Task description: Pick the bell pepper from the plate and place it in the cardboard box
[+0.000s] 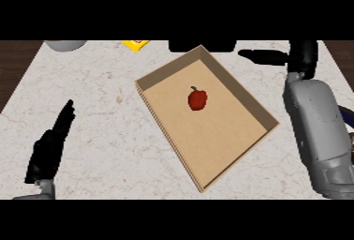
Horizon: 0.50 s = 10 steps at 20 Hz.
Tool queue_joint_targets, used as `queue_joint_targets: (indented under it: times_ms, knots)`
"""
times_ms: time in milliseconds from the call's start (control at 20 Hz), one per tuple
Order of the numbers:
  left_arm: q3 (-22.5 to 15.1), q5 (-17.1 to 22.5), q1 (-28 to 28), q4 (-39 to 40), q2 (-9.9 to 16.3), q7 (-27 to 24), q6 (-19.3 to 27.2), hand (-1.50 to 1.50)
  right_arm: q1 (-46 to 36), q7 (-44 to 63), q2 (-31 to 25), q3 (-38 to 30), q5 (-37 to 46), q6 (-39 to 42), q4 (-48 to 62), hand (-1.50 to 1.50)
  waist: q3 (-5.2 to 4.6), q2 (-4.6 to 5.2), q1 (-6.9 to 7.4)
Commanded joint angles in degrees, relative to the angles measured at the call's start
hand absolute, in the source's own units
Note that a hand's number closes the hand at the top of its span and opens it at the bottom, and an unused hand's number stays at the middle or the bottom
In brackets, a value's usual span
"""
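Note:
The red bell pepper (198, 99) lies inside the cardboard box (166, 124), in its far half, with no hand touching it. The shallow box sits turned at an angle in the middle of the counter. My right hand (303, 55) is beyond the box's far right side, with its fingers (264, 56) stretched out to the left and holding nothing. My left hand (50, 145) rests open at the lower left, fingers straight and pointing away, well apart from the box. A black plate-like shape (200, 46) shows at the far edge behind the box's far corner.
A grey rounded object (66, 45) and a yellow packet (136, 44) sit at the counter's far edge on the left. My grey right forearm (318, 131) runs along the box's right side. Bare marble counter (104, 108) lies between the left hand and the box.

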Motion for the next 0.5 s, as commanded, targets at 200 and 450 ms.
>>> queue_joint_targets:
  times_ms: [200,450]
  knots:
    - [-0.44,0.32,2.30,-4.05,-0.28,1.12,-0.73,0.00,8.72,-2.00,-15.14,-10.24,-10.49,12.82,-4.14,-1.50,0.03,-0.18,-0.25]
    - [1.61,1.63,-2.18,-0.82,1.33,2.61,-2.63,0.00,13.53,-10.47,-20.97,-12.42,-14.22,23.67,1.60,-1.50,0.02,0.09,0.17]
